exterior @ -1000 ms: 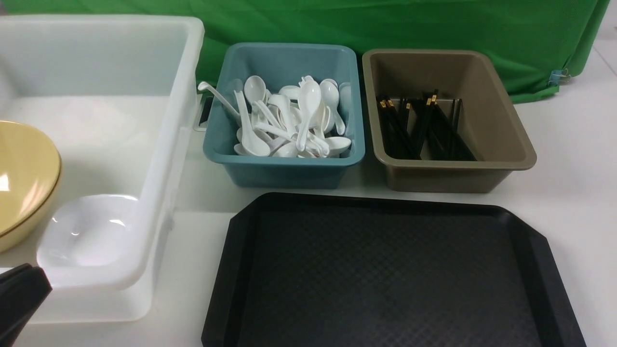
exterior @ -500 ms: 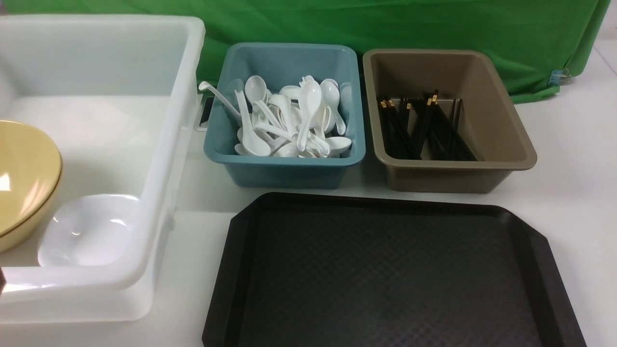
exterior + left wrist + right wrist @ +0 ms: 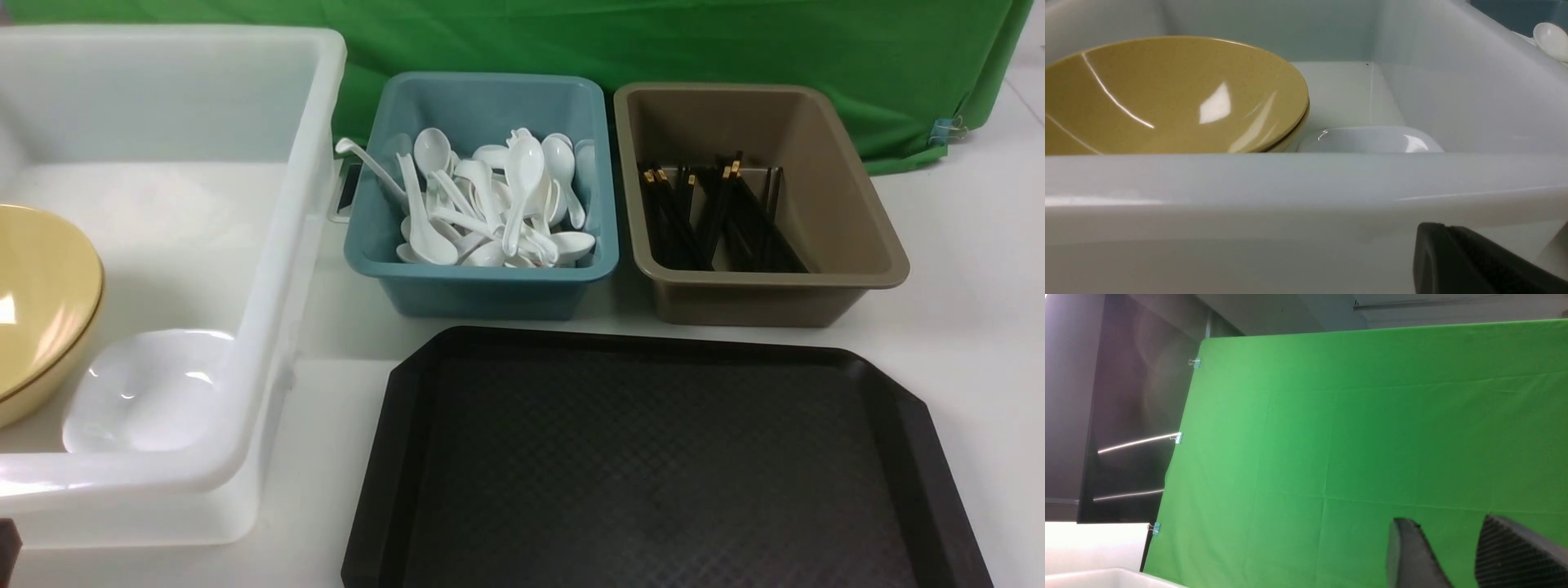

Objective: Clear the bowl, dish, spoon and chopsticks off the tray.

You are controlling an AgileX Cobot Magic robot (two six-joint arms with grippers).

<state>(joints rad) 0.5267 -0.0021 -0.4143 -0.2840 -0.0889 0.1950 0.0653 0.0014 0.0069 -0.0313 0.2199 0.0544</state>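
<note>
The black tray (image 3: 653,457) lies in front with nothing on it. The mustard-yellow bowl (image 3: 41,302) (image 3: 1167,94) rests tilted inside the large white bin (image 3: 269,269), with a white dish (image 3: 147,392) (image 3: 1372,139) beside it. White spoons (image 3: 490,204) are heaped in the teal bin (image 3: 482,286). Black chopsticks (image 3: 710,220) lie in the brown bin (image 3: 849,204). My left gripper (image 3: 1437,228) is shut and empty, just outside the white bin's near wall (image 3: 1290,179). My right gripper (image 3: 1444,519) is open and empty, facing the green backdrop, and is out of the front view.
The white bin fills the left side. The teal and brown bins stand side by side behind the tray. A green cloth (image 3: 653,41) hangs along the back, and bare white table (image 3: 980,269) lies to the right.
My left gripper's dark finger has drawn back down and left, from beside the white bin's near corner to almost out of the front view. Nothing else has moved.
</note>
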